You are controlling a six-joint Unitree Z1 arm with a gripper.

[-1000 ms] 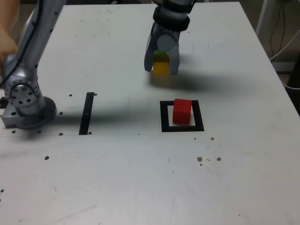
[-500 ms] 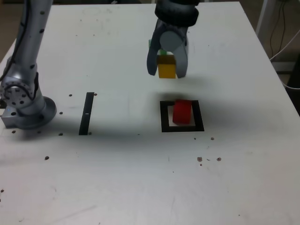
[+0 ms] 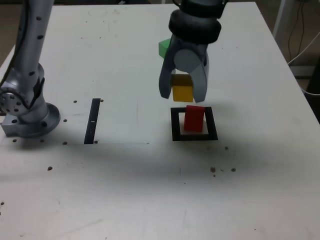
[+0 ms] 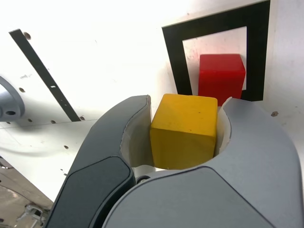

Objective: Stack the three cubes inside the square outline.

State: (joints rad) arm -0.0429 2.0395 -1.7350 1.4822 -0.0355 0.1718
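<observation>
My gripper [image 3: 183, 93] is shut on the yellow cube [image 3: 182, 92], which hangs in the air just behind and above the square outline [image 3: 175, 124]. The wrist view shows the yellow cube [image 4: 184, 130] clamped between both fingers, with the red cube [image 4: 221, 77] beyond it. The red cube [image 3: 194, 119] stands inside the outline [image 4: 173, 50], towards its right side in the exterior view. The green cube [image 3: 163, 48] sits on the table further back, partly hidden by the gripper.
A narrow black strip [image 3: 92, 120] lies on the white table [image 3: 150, 190] at the exterior view's left, near the arm's base [image 3: 27, 117]. Small dark specks dot the tabletop. Cables hang past the table's right edge.
The gripper has lifted the yellow cube off the table and carried it forward and a little to the exterior view's right, towards the outline. The green cube has come into view behind it.
</observation>
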